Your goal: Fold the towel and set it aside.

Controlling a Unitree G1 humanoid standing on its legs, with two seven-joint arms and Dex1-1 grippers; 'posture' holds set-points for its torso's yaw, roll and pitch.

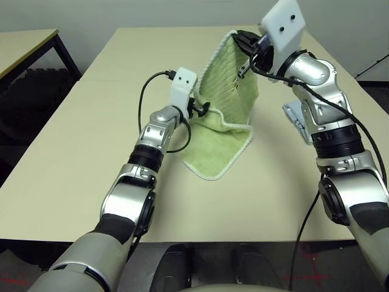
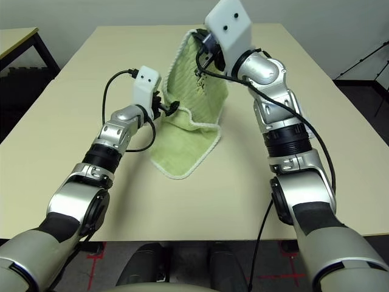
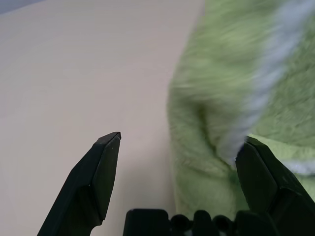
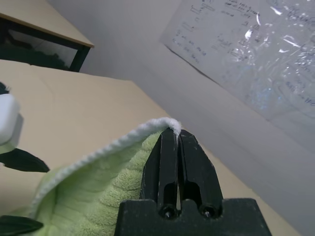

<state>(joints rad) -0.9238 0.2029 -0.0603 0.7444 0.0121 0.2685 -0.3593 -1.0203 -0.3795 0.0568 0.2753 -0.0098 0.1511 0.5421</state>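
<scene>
My right gripper [image 1: 243, 41] holds the light green towel [image 1: 228, 91] up over the table's far middle, shut on its white-edged top corner [image 4: 170, 124]. From there the towel hangs down, and its lower part lies rumpled on the table [image 1: 73, 152]. My left gripper [image 1: 203, 109] is open at the hanging towel's left edge, about halfway up. In the left wrist view the towel [image 3: 221, 73] fills the space beside one finger [image 3: 261, 177] and reaches partly between the two. The other finger [image 3: 98, 172] stands over bare tabletop.
A light blue folded cloth [image 1: 293, 117] lies on the table just behind my right forearm. A second table [image 1: 24, 45] stands off to the far left. A cable loops from my left wrist [image 1: 146, 91]. The tabletop runs bare on the left and at the front.
</scene>
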